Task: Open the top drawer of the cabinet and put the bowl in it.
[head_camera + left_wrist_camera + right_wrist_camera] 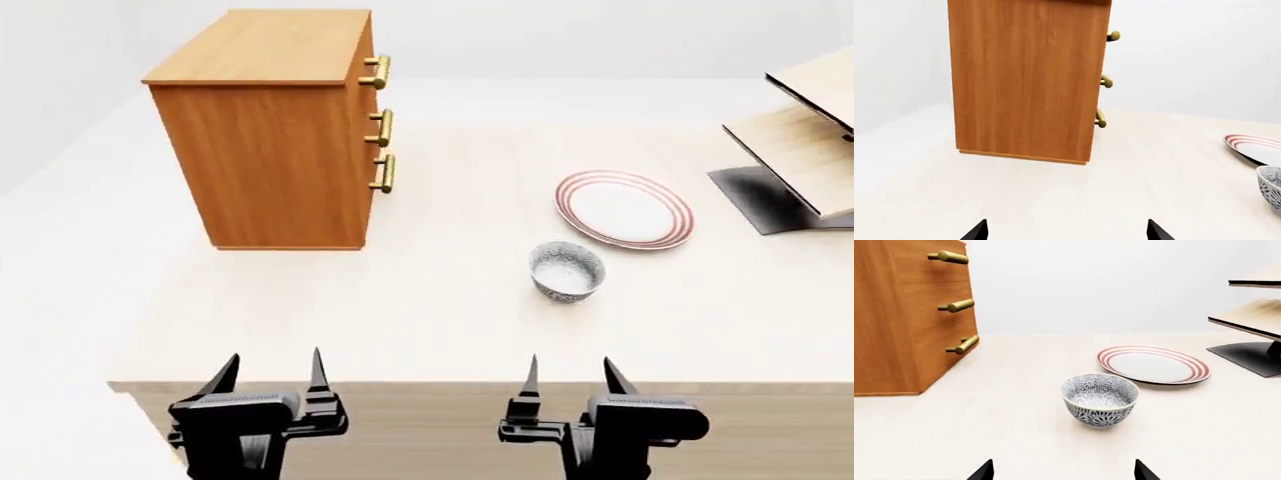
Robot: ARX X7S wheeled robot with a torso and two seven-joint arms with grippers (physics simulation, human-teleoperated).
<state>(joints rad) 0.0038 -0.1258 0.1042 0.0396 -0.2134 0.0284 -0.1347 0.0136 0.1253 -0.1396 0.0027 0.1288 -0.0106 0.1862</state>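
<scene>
Black, both spread wide, left claw (272,372) and right claw (571,375) hover at the worktop's (441,320) near edge, facing cabinet (274,140) and bowl (567,271).

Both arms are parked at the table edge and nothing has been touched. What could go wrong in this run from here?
1. The cabinet shows its side to the robot; the top drawer's handle faces sideways toward the plate, so the pull may be awkward or slip off.
2. The plate lies close behind the bowl, so the right tool could knock it.
3. The freestanding cabinet might slide when pulled.
</scene>
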